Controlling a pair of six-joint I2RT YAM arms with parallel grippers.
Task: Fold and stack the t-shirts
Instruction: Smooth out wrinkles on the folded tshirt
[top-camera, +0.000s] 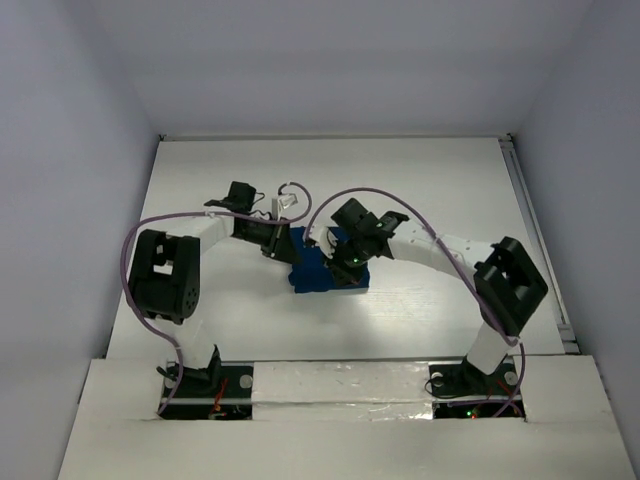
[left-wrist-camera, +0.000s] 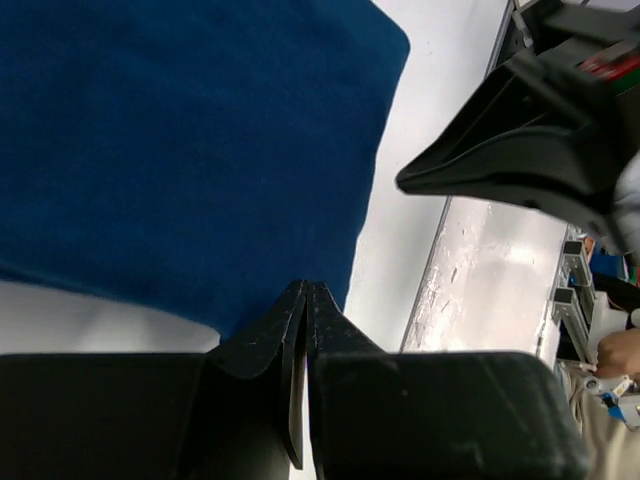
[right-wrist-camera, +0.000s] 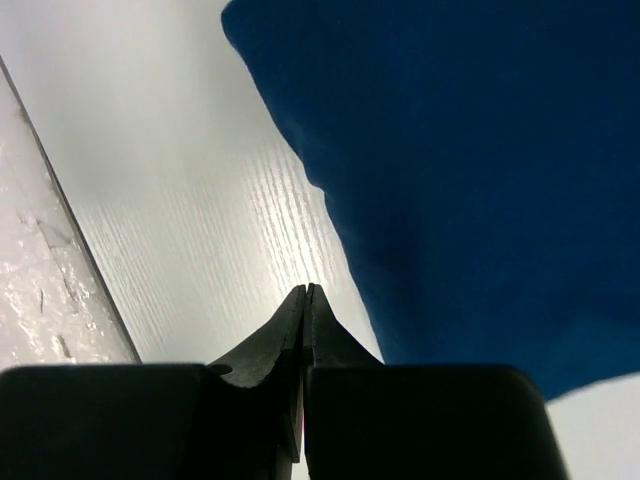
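Note:
A dark blue t-shirt (top-camera: 312, 275) lies folded into a small packet at the middle of the white table (top-camera: 420, 180). No print shows on it. My left gripper (top-camera: 285, 255) is at the packet's left edge. In the left wrist view the t-shirt (left-wrist-camera: 180, 140) fills the upper left, and the left gripper (left-wrist-camera: 307, 287) is shut at the cloth's edge with nothing between its fingers. My right gripper (top-camera: 346, 276) is over the packet's near right part. In the right wrist view the right gripper (right-wrist-camera: 307, 289) is shut and empty over bare table, just left of the t-shirt (right-wrist-camera: 470, 160).
A silver taped strip (top-camera: 340, 385) runs along the table's near edge between the arm bases. White walls enclose the table, with a rail (top-camera: 530, 220) down its right side. Purple cables loop off both arms. The right arm's wrist (left-wrist-camera: 530, 130) hangs close in the left wrist view.

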